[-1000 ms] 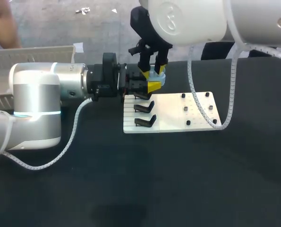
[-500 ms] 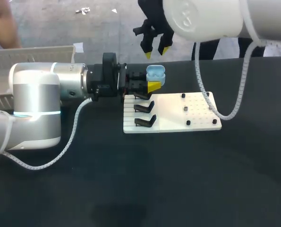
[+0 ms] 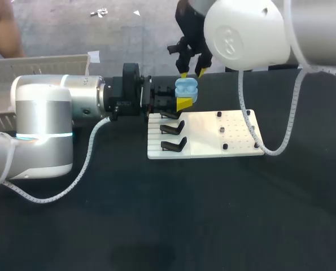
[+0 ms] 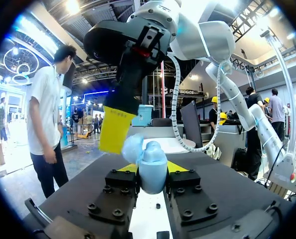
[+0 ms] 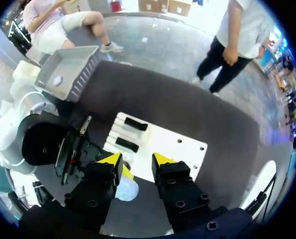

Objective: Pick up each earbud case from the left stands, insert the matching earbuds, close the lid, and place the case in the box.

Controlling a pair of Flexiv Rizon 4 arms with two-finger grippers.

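A light blue earbud case (image 3: 186,90) is held above the far left corner of the white board (image 3: 207,138), with my left gripper (image 3: 182,103) shut on its lower half. In the left wrist view the case (image 4: 151,168) sits between the yellow fingertips (image 4: 129,168), its top split into two rounded lobes. My right gripper (image 3: 192,73) hangs open just above the case, pointing down, not touching it. From the right wrist, the case (image 5: 126,189) shows under one finger of the right gripper (image 5: 137,162).
Three empty black stands (image 3: 173,129) (image 3: 174,145) sit on the board's left side, with several small black pegs (image 3: 222,130) on its right. A grey box (image 3: 38,63) stands at the far left, behind my left arm.
The right gripper, down at the case a second ago, lifted clear of it and has since come partway back down. The left gripper and the case stayed put.
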